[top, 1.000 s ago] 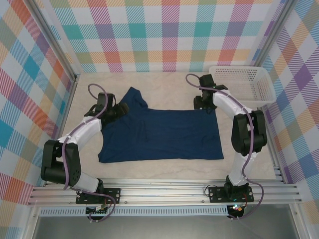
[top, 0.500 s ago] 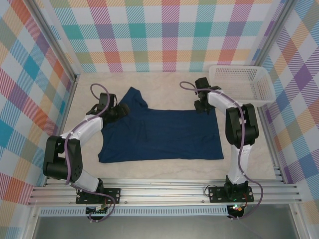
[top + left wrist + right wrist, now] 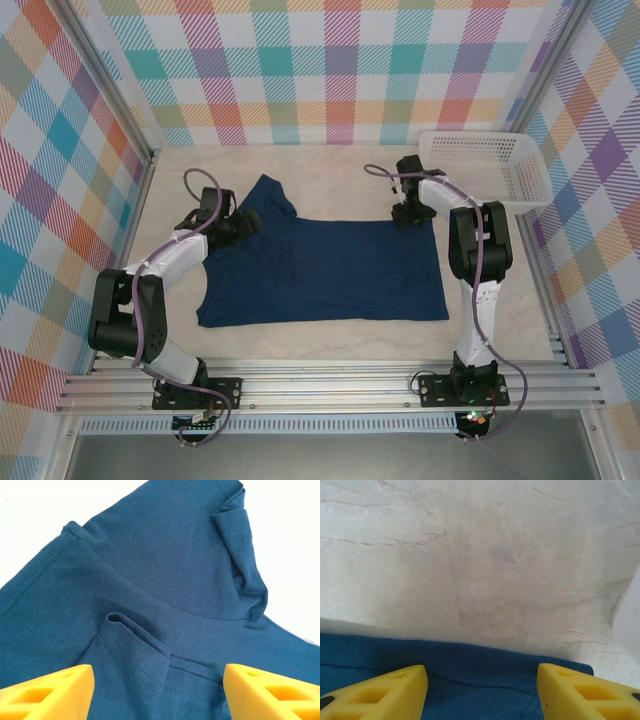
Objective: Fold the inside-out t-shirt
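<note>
The table [image 3: 340,175] is a pale, cream surface with faint veining and fine scratches (the right wrist view shows them best), closed in on three sides by walls [image 3: 330,70] of pastel plaid. An aluminium rail [image 3: 330,385] runs along the near edge at 6 o'clock, and a white basket [image 3: 530,175] stands at 2 o'clock against the right wall.

The t-shirt [image 3: 320,270] lies spread flat in the middle of the table, plain navy side up, with one sleeve reaching toward 10 o'clock. The left gripper [image 3: 243,220] hangs over that sleeve's base. In its wrist view the fingers [image 3: 47,692] stand wide apart above a raised fold of cloth, released and grasping nothing. The right gripper [image 3: 408,214] sits at the shirt's 1 o'clock corner. Its fingers [image 3: 375,692] are also parted, with the hem lying flat between them, not pinched.

Since a second ago the right arm's elbow has swung in from the right wall and now stands more upright behind its gripper, which has come down to the cloth. The left arm and the shirt lie as they did.
</note>
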Robot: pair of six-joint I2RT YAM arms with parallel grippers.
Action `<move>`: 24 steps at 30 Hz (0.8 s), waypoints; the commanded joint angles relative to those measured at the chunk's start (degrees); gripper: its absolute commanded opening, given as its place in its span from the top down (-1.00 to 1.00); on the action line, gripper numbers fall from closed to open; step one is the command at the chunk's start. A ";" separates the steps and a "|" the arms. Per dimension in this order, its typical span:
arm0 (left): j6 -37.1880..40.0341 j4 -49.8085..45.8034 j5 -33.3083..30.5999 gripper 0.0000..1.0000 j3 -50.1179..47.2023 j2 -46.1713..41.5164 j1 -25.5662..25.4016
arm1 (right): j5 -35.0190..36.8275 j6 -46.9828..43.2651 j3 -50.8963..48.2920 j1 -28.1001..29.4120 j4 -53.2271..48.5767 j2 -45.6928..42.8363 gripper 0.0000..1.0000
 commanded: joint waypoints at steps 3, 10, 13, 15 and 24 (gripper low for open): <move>1.55 0.21 -0.35 -0.38 -0.05 0.48 -0.05 | -6.87 2.01 0.24 -0.74 -6.22 2.84 -0.03; 1.49 0.66 -0.35 -0.37 0.90 1.56 -0.06 | -7.47 2.37 0.36 -0.74 -5.14 3.16 0.37; 1.38 0.86 -0.18 -0.38 2.31 2.89 -0.09 | -7.27 2.11 0.88 -0.74 -4.24 3.32 0.55; 1.39 0.89 -0.29 -0.38 3.41 3.82 -0.02 | -7.78 1.72 1.03 -0.80 -3.55 3.45 0.67; 1.23 0.50 -0.08 -0.37 5.18 4.66 -0.02 | -21.94 1.00 -3.82 0.80 -1.09 -4.20 0.80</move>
